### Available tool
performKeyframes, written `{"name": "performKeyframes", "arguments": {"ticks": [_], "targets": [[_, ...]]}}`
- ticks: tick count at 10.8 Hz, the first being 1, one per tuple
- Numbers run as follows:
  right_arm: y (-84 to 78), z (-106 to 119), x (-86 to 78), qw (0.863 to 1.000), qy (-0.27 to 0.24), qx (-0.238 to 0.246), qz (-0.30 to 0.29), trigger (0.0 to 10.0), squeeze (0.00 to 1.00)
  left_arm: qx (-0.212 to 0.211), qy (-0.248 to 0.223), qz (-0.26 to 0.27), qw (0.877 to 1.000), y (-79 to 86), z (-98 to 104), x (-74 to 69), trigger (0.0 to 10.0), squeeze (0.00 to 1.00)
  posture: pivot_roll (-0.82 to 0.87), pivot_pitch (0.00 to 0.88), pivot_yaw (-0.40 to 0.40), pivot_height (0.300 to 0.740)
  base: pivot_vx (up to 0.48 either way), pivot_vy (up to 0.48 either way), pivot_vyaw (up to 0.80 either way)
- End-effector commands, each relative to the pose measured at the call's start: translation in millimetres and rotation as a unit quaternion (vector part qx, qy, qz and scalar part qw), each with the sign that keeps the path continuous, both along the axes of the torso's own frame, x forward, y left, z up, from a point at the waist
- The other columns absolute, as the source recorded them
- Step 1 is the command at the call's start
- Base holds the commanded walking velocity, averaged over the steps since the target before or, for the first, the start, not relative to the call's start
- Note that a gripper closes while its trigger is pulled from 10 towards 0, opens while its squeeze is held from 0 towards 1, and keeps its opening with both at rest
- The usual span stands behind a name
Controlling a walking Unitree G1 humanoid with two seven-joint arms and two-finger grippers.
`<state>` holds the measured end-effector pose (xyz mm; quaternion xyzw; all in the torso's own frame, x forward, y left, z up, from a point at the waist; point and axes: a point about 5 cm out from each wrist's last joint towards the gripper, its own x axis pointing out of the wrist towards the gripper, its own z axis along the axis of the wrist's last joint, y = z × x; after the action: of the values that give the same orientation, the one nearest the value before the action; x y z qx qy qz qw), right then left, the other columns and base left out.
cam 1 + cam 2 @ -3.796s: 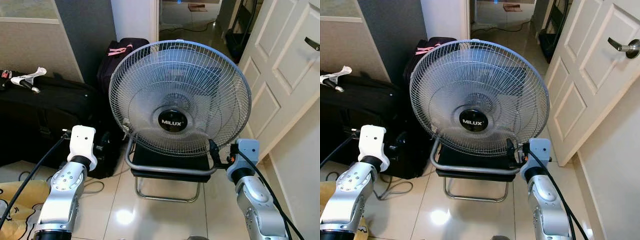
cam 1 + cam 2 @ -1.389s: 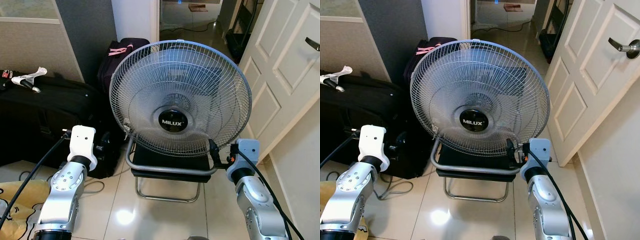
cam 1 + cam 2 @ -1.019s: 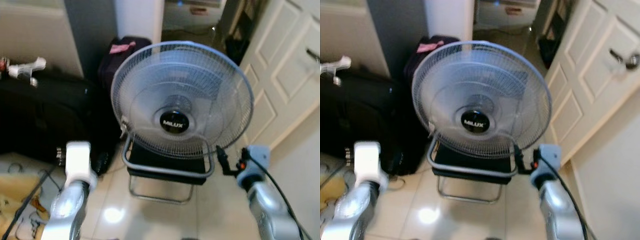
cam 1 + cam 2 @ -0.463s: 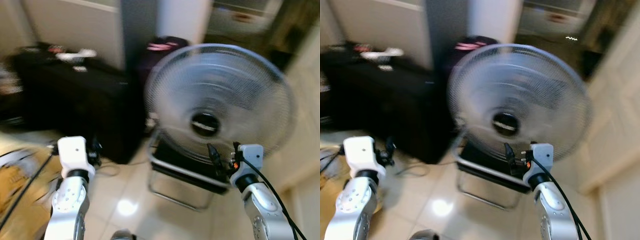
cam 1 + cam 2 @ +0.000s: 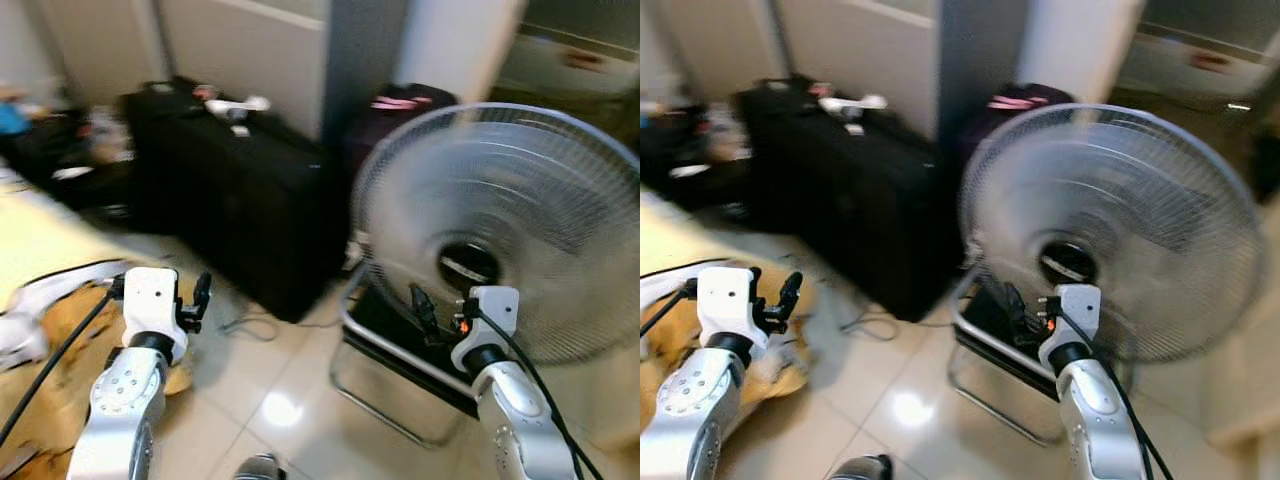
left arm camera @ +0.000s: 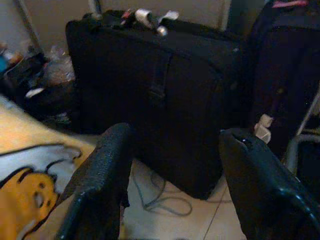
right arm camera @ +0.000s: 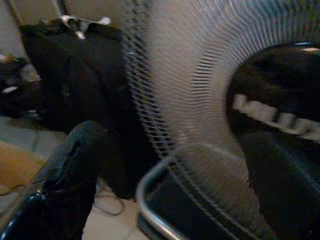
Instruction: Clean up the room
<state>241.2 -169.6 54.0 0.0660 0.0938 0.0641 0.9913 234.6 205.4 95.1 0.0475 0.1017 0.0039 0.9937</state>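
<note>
The fan (image 5: pixel 505 235) sits on a chair (image 5: pixel 385 345) beside the black suitcase (image 5: pixel 245 205). The left gripper (image 6: pixel 175 175) hovers with fingers spread, empty, and the right gripper (image 7: pixel 170 165) is spread before the fan's grille, touching nothing

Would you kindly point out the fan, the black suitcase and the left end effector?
fan (image 5: pixel 560 210): left eye view, front grille.
black suitcase (image 5: pixel 240 190): left eye view, front face.
left end effector (image 6: pixel 175 175): left wrist view, midway between its open fingers.
</note>
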Motion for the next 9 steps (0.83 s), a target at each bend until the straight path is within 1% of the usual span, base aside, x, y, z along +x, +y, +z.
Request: {"name": "performKeyframes", "arguments": {"ticks": [1,2,3,4,5,7,8,9], "targets": [[1.6,0.4,-1.2,1.0,-0.005,0.007,-0.009,10.0,1.0,-0.001,0.014,0.001,1.0,1.1,-0.4,-1.8,10.0,0.0,-0.02,0.0,-0.032,0.74,0.0,0.0,0.8],[5.9,2.2,4.1,0.999,-0.01,0.034,-0.025,10.0,1.0,0.041,0.007,0.01,0.999,5.7,9.2,1.5,10.0,0.0,0.01,0.0,-0.03,0.74,0.0,0.0,0.8],[8.2,1.3,6.9,0.999,-0.008,0.039,-0.025,10.0,1.0,0.024,0.006,0.025,0.999,8.9,11.7,4.2,10.0,0.0,0.01,0.0,-0.03,0.74,0.0,0.0,0.8],[15.0,3.3,9.2,0.998,-0.007,0.052,-0.024,10.0,1.0,0.029,-0.008,0.027,0.999,17.1,17.2,10.4,10.0,0.0,-0.02,0.0,-0.022,0.74,0.0,0.0,0.8],[12.9,1.9,11.2,0.998,-0.004,0.061,-0.025,10.0,1.0,0.037,-0.014,0.031,0.999,19.2,21.5,16.5,10.0,0.0,-0.02,0.0,-0.022,0.74,0.0,0.0,0.8],[9.2,4.4,20.4,0.997,-0.004,0.064,-0.038,10.0,1.0,0.043,-0.014,0.028,0.999,17.0,24.1,23.7,10.0,0.0,-0.03,0.0,-0.011,0.74,0.0,0.0,0.8],[8.6,6.4,22.3,0.997,-0.004,0.066,-0.041,10.0,1.0,0.048,-0.011,0.024,0.999,16.5,22.3,24.8,10.0,0.0,-0.04,0.0,-0.01,0.74,0.0,0.0,0.51],[7.9,6.7,22.7,0.997,-0.003,0.067,-0.046,10.0,1.0,0.051,-0.008,0.021,0.998,15.3,19.8,23.8,10.0,0.0,-0.04,0.0,-0.012,0.74,0.0,0.0,0.0]]}}
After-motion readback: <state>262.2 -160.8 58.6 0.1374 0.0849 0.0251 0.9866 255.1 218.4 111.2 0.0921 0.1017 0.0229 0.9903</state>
